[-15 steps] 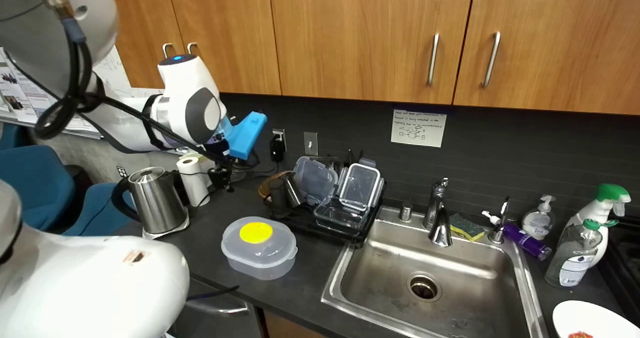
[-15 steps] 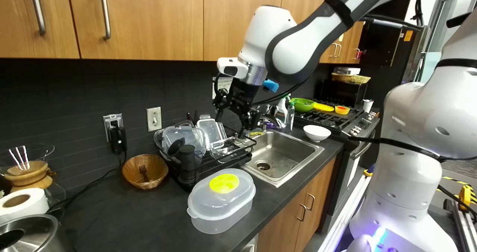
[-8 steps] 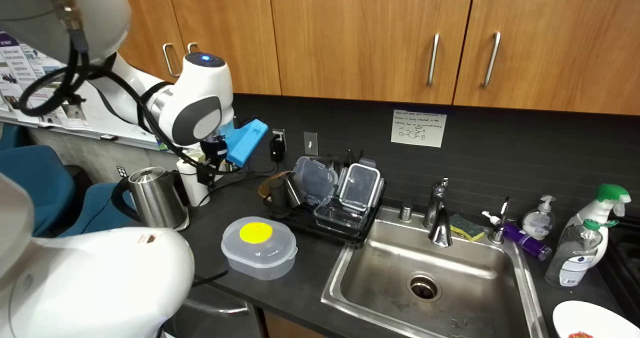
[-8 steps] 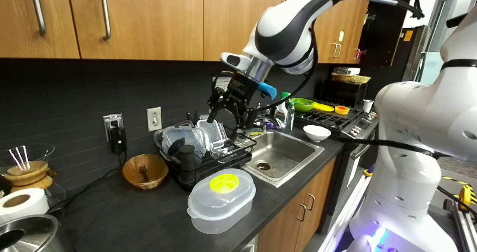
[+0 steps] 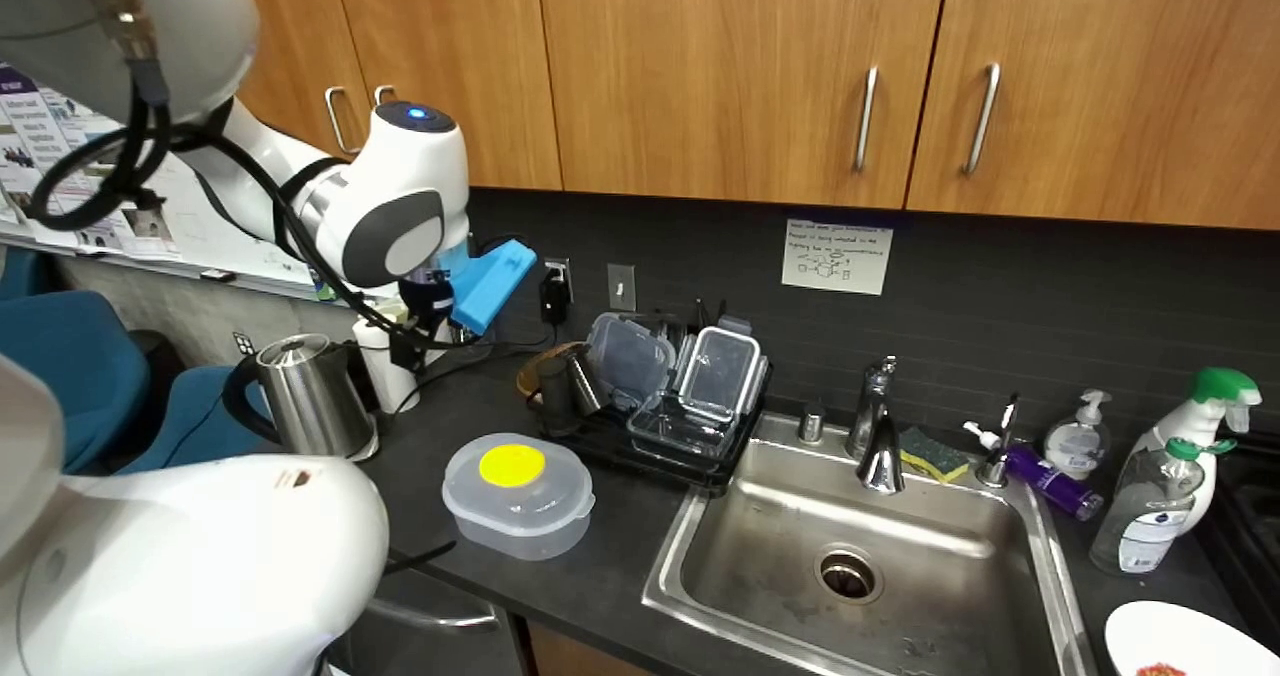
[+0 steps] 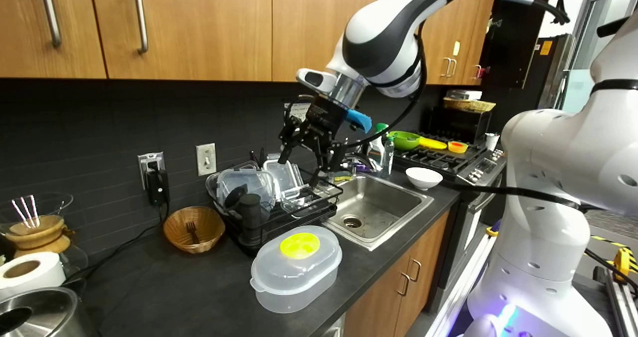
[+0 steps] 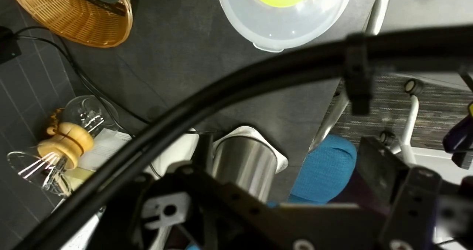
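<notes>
Kettle [image 5: 315, 406] stands upright near the tabletop's [image 6: 139, 287] front edge, handle [image 5: 243, 401] toward the chairs [image 5: 70, 366]; the hand [image 6: 299, 172] hangs empty, fingers [image 7: 380, 168] spread.

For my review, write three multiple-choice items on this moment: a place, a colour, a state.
1. Where does the steel kettle stand?
A) in the sink
B) on the stove
C) beside the paper roll

2. What colour is the patch on the container lid?
A) yellow
B) red
C) blue

3. How does the gripper stand?
A) shut, empty
B) open, empty
C) shut on a bowl

1 C: both exterior views show them side by side.
2 A: every view shows it yellow.
3 B: its jaws stand apart, gripping nothing.
</notes>
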{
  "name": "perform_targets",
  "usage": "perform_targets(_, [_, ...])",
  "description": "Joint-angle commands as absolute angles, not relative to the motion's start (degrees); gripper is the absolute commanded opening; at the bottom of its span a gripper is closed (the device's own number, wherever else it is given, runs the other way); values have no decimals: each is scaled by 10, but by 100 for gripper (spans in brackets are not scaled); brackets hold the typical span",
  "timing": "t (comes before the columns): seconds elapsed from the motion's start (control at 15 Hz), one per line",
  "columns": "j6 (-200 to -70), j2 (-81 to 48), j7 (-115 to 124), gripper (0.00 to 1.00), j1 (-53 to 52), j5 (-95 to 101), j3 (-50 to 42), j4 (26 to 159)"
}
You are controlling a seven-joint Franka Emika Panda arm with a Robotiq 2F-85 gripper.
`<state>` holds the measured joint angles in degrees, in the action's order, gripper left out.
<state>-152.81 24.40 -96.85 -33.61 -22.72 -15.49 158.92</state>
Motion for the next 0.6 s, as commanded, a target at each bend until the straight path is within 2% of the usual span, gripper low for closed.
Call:
perform_targets(0.0, [-1522,243,-978,100,-315,-242,-132,1588])
perform_targets(0.13, [-1519,243,-985,100,-317,-256,-131,1588])
perform_targets(0.53, [-1505,234,-800,100,-190,-132,-18,1590])
